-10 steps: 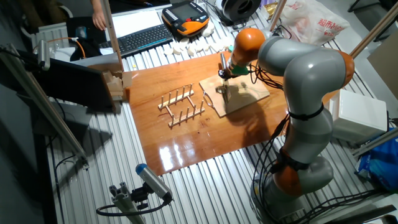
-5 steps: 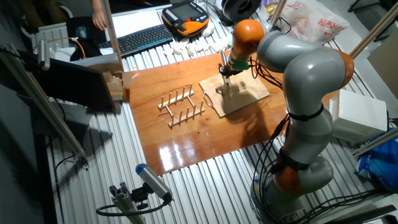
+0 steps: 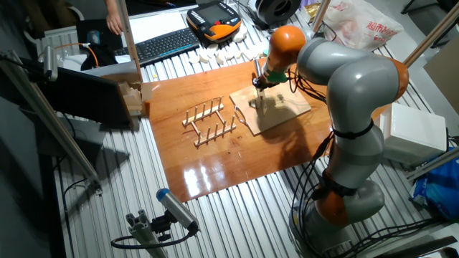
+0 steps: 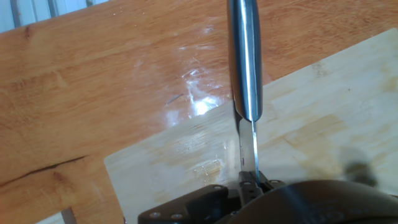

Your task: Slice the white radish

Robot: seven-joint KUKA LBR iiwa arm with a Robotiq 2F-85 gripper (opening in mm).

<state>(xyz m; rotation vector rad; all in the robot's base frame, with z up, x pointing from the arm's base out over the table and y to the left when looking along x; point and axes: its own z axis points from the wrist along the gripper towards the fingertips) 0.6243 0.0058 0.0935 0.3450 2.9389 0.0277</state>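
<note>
Claw (image 3: 257,84) clamped on slim steel knife (image 4: 244,62), blade edge-down over light wooden cutting board (image 4: 311,124) for slicing; radish unseen.

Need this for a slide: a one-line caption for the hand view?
Gripper holding a knife above the light cutting board on the wooden tabletop.

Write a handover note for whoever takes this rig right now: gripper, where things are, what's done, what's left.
Gripper: shut on the knife, which hangs blade-down over the light wooden cutting board.
White radish: not visible in the hand view, and too small to pick out in the fixed view.
Done: knife is in hand and above the board. No slices or cuts can be seen on the board.
Left: locate the radish on the board, line the blade up over it and slice.
Nearby: the wooden peg rack stands beside the board.
</note>
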